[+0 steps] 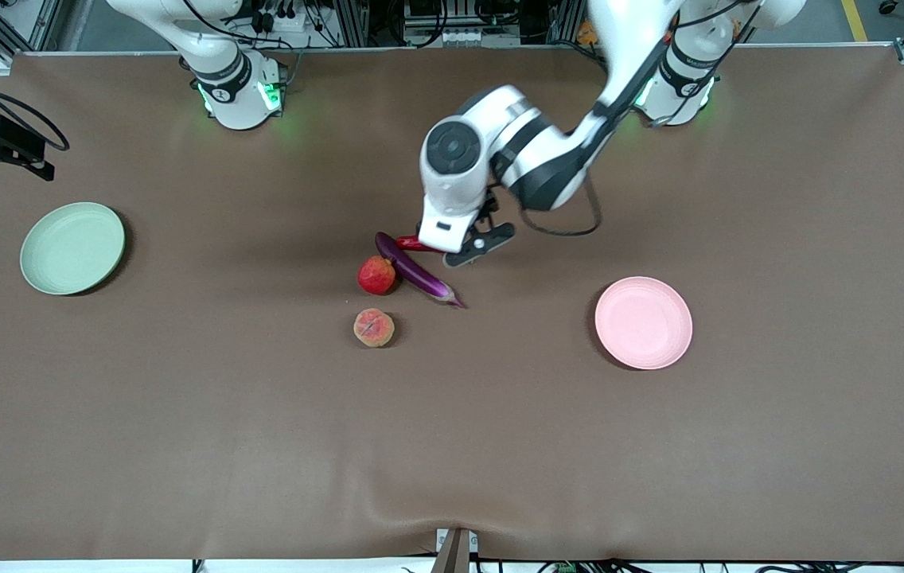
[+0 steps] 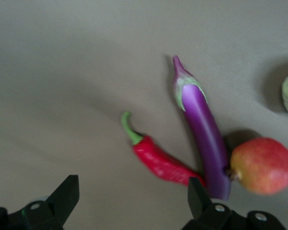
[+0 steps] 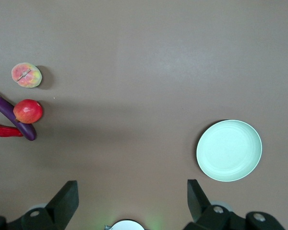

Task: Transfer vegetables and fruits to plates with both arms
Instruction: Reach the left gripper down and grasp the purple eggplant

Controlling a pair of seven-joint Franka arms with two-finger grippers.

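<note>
While eggplant (image 1: 415, 270) touches chili (image 2: 158, 160), red fruit (image 1: 376, 275) crowds beside.

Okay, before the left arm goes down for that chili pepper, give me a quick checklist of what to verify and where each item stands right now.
1. Left gripper open: ok, fingers spread wide.
2. Left gripper over the chili pepper: ok, pepper sits between the fingers in the wrist view.
3. Pepper free of neighbours: not ok, its tip touches the eggplant, which touches the red fruit.
4. Pink plate ready: ok, nothing on it.
5. Right gripper out of the way: ok, open, waiting high up to one side of the green plate.
</note>
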